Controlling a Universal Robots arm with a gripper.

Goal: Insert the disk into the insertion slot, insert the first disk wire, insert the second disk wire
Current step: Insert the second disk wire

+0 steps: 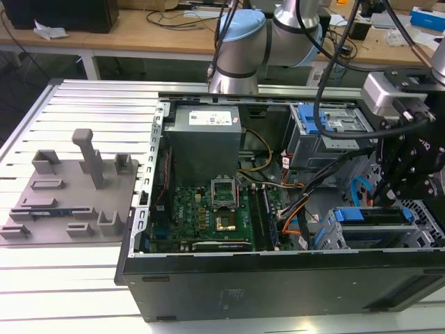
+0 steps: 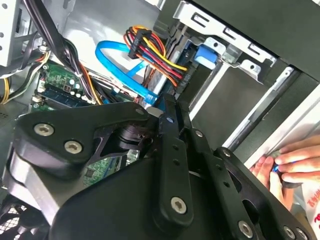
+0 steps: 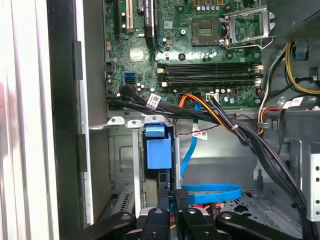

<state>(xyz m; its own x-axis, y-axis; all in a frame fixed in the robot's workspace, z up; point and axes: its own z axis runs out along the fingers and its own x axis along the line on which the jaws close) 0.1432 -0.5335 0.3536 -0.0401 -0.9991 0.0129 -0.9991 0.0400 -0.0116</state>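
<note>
**Hand low in the case, disk already in its bay**

The black hand [image 1: 389,198] hangs inside the open computer case [image 1: 278,278], down at the exterior view's right, just above the drive cages. The disk [image 1: 372,217] sits in the insertion slot [image 1: 417,233], the grey perforated cage at the case's near right corner; its blue carrier edge and dark top face show along the bay's mouth. In the first wrist view the carrier's blue end [image 3: 158,150] stands right beyond the hand's linkage [image 3: 167,220]. A flat blue data cable [image 3: 212,192] loops just beside that linkage, and in the second wrist view the same blue cable [image 2: 117,55] curls next to a bundle of red, yellow and black power wires [image 2: 155,52]. The hand is clenched. A person's fingers [image 2: 295,160] hold a small object beyond the table's edge. The motherboard [image 1: 208,209] lies well apart, toward the exterior view's left.
</note>
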